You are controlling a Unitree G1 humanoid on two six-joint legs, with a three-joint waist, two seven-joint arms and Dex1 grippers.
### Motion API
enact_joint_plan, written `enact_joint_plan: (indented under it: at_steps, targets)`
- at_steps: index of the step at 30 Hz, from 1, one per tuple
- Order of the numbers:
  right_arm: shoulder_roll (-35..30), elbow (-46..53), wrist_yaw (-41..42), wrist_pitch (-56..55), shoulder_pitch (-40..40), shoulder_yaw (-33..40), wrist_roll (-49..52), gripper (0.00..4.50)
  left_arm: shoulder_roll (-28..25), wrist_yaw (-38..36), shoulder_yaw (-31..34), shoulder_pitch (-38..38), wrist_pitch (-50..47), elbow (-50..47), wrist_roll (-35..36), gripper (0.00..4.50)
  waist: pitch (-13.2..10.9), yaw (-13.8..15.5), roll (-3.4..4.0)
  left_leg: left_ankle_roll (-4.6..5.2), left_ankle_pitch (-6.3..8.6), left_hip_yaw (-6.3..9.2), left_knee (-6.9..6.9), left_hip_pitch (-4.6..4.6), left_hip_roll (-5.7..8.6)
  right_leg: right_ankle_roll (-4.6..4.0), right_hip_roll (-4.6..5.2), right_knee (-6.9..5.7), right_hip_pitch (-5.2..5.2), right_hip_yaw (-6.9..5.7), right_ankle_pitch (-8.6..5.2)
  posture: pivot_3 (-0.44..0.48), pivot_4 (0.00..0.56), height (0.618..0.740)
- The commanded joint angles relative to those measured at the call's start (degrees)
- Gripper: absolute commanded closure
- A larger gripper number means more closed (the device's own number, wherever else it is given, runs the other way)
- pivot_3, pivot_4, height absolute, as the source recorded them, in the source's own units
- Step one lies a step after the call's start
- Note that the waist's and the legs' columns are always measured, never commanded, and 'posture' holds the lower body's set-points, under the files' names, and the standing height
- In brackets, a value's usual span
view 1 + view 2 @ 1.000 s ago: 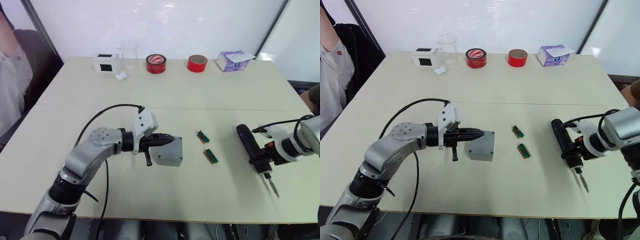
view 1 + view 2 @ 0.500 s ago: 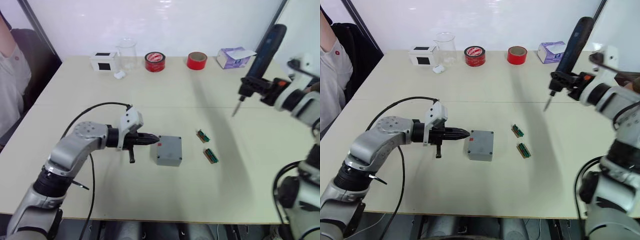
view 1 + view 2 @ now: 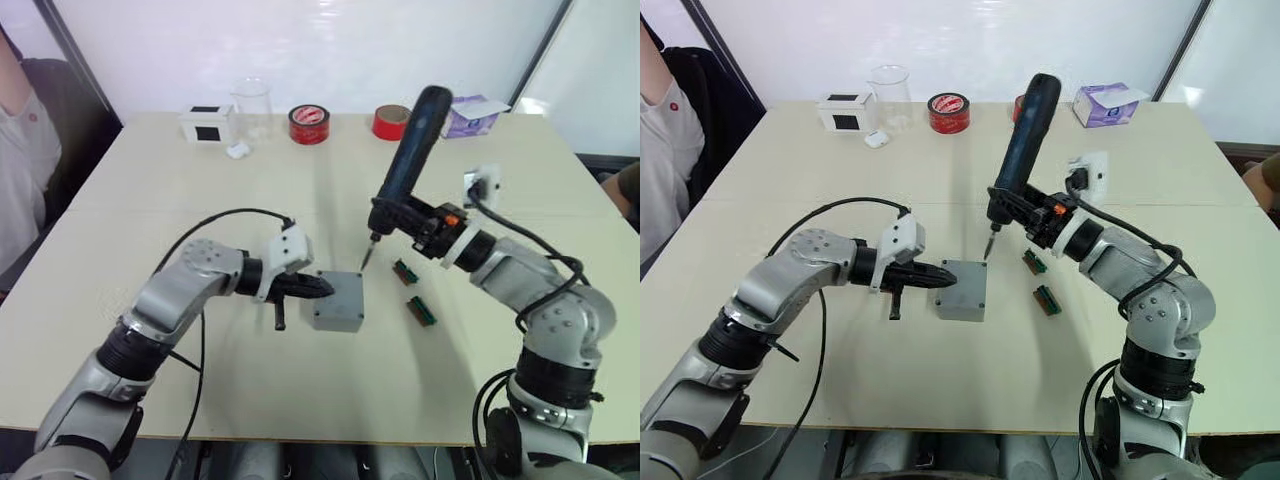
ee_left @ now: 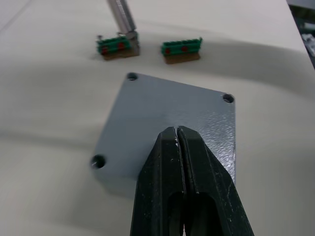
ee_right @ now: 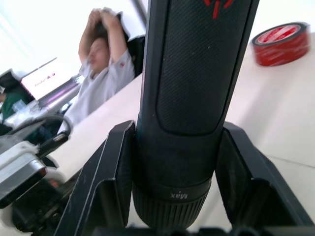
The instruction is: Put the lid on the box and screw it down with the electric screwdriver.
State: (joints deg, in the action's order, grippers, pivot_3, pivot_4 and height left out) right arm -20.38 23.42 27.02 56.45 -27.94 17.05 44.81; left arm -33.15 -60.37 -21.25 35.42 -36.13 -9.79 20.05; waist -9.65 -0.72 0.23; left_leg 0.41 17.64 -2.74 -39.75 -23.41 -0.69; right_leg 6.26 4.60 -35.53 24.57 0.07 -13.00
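Over lid (image 4: 167,123): left claw (image 4: 178,140) pressed together | right claw (image 5: 177,162) pinching electric screwdriver (image 3: 405,165), collar reads "Max"

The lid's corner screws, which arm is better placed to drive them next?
The right: its tool grips the electric screwdriver, bit hanging over the lid near a far corner. The left tool, shut, moves just over the lid.

- Box (image 3: 338,301) sits mid-tabletop (image 3: 200,390), lid (image 4: 167,123) on it.
- Two circuit boards (image 3: 406,272) lie just right of it.
- Beaker (image 3: 255,108), two tape rolls (image 3: 308,124) and tissue box (image 3: 470,116) line the far edge.
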Motion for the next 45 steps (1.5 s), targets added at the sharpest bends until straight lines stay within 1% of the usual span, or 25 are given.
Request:
enact_joint_plan:
  at_steps: [1,6,12,20,24,30,33,35,38,40,43,45]
  targets:
    - [-0.22,2.61,2.35,-6.37,0.4,-3.07,-1.54,2.77,1.16,0.29,-1.75,1.16,3.1,1.93,-3.45,4.5,0.0,0.01,-0.01,0.0,0.0,0.0,0.0,0.0,0.0,0.0,-0.02,0.0,-0.01,-0.03,0.0,0.0,0.15,0.74]
    - [-0.49,2.1,2.76,-10.45,2.3,-6.33,-3.84,2.77,2.08,0.06,-2.41,0.86,4.62,3.67,-5.46,4.5,0.0,0.02,0.0,0.0,0.0,0.02,0.0,0.03,-0.03,0.0,-0.03,-0.05,-0.01,-0.02,0.0,0.0,0.15,0.74]
    - [-1.81,1.72,3.41,-14.46,4.83,-9.09,-6.87,2.77,2.28,-0.06,-1.86,0.23,3.97,3.37,-5.59,4.5,0.0,0.08,-0.01,0.0,0.0,0.05,-0.04,0.04,-0.03,0.0,-0.02,-0.06,-0.04,-0.02,0.0,0.0,0.15,0.74]
    - [-2.75,0.25,3.17,-17.86,5.93,-10.32,-9.6,2.77,2.01,-0.22,-1.85,-0.32,2.85,2.15,-5.2,4.5,0.01,0.14,-0.02,0.01,0.0,0.08,-0.17,0.07,-0.03,-0.01,-0.02,-0.21,-0.07,-0.02,-0.01,0.0,0.15,0.74]
    - [-3.44,0.17,3.88,-19.14,7.5,-12.79,-11.52,2.77,1.92,-0.42,-1.89,-0.47,2.76,2.1,-5.17,4.5,0.02,0.15,-0.03,0.01,0.0,0.08,-0.2,0.09,-0.03,-0.01,-0.02,-0.27,-0.09,-0.02,-0.01,0.0,0.15,0.74]
    - [-5.08,0.06,5.2,-21.4,11.41,-17.39,-15.19,2.77,1.94,-0.43,-2.14,-1.02,2.61,1.93,-5.39,4.5,0.2,0.14,-0.27,0.01,0.0,0.09,-0.22,0.23,-0.03,-0.02,-0.02,-0.3,-0.23,-0.02,-0.02,0.0,0.15,0.74]
    - [-3.68,-0.42,4.36,-22.71,13.47,-18.93,-15.93,2.77,2.02,-0.29,-2.35,-1.46,2.51,1.96,-5.6,4.5,0.51,0.1,-0.58,0.01,0.01,0.11,-0.21,0.33,-0.05,-0.02,-0.02,-0.3,-0.33,-0.02,-0.03,0.0,0.15,0.74]
    - [-2.31,-0.95,3.81,-23.86,14.94,-19.01,-15.88,2.77,2.13,-0.08,-2.28,-1.77,2.27,2.01,-5.59,4.5,0.58,0.11,-0.7,0.02,0.01,0.11,-0.2,0.51,-0.08,-0.03,-0.04,-0.29,-0.52,-0.03,-0.05,0.0,0.15,0.74]
    - [-2.05,-1.64,4.19,-26.25,16.96,-20.43,-17.83,2.77,2.13,0.02,-2.13,-2.21,2.01,1.98,-5.54,4.5,0.66,0.07,-0.74,0.08,0.06,0.12,-0.01,1.23,-0.14,-0.22,-0.04,0.0,-1.26,-0.06,-0.19,0.0,0.15,0.74]
    - [-2.54,-2.27,4.43,-26.8,17.72,-21.74,-19.33,2.77,1.96,-0.07,-2.07,-2.53,1.92,1.89,-5.53,4.5,0.84,0.02,-0.82,0.08,0.07,0.11,0.14,1.37,-0.16,-0.23,-0.04,0.08,-1.35,-0.06,-0.2,0.0,0.15,0.74]
    - [-1.93,-3.5,3.2,-25.83,17.56,-21.32,-19.24,2.77,1.84,-0.16,-2.0,-2.71,1.82,1.85,-5.51,4.5,1.18,0.02,-0.98,0.08,0.06,0.09,0.33,1.53,-0.16,-0.27,-0.03,0.12,-1.42,-0.05,-0.22,0.0,0.15,0.74]
    - [-2.79,-4.73,3.12,-25.99,17.52,-21.96,-20.77,2.77,1.8,-0.21,-1.94,-2.77,1.79,1.88,-5.5,4.5,1.25,0.03,-1.05,0.08,0.06,0.07,0.55,1.84,-0.17,-0.33,-0.03,0.22,-1.64,-0.04,-0.25,0.0,0.15,0.74]
